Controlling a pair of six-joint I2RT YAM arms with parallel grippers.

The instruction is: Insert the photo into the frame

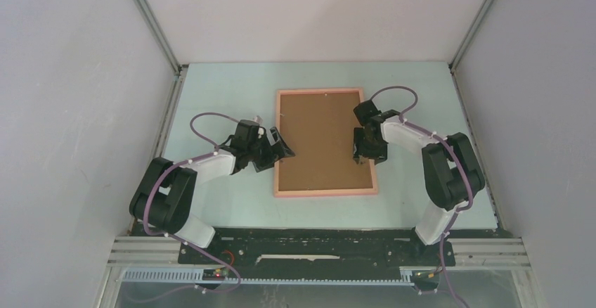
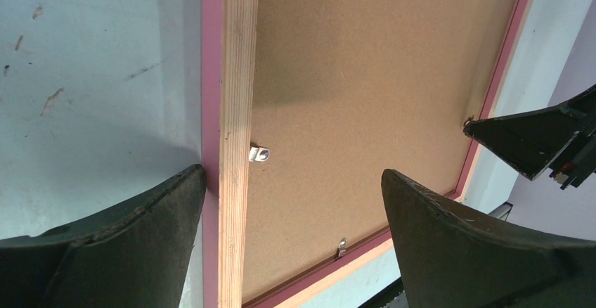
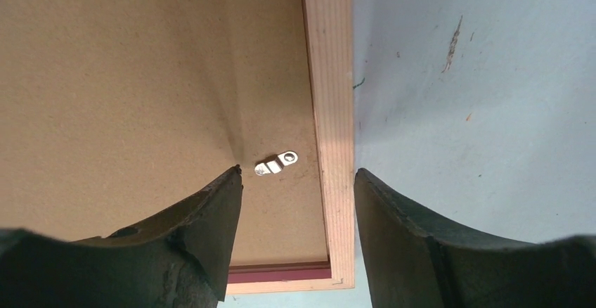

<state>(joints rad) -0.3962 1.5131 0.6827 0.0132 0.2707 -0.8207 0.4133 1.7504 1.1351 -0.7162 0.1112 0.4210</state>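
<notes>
The frame (image 1: 323, 192) lies face down in the middle of the table, with the brown backing board (image 1: 323, 139) filling its back. The photo is not in view. My left gripper (image 1: 282, 148) is open and straddles the frame's left rail (image 2: 235, 111); one finger is outside the pink edge and the other is over the board (image 2: 365, 76). My right gripper (image 1: 362, 155) is open and straddles the right rail (image 3: 330, 76). Its inner finger is by a metal clip (image 3: 276, 163) and its outer finger is over the table.
Small metal clips sit on the board's left edge (image 2: 258, 154) and near edge (image 2: 341, 246). The pale green table (image 1: 422, 97) is walled by grey panels on both sides and at the back. The right gripper's finger (image 2: 534, 139) shows in the left wrist view.
</notes>
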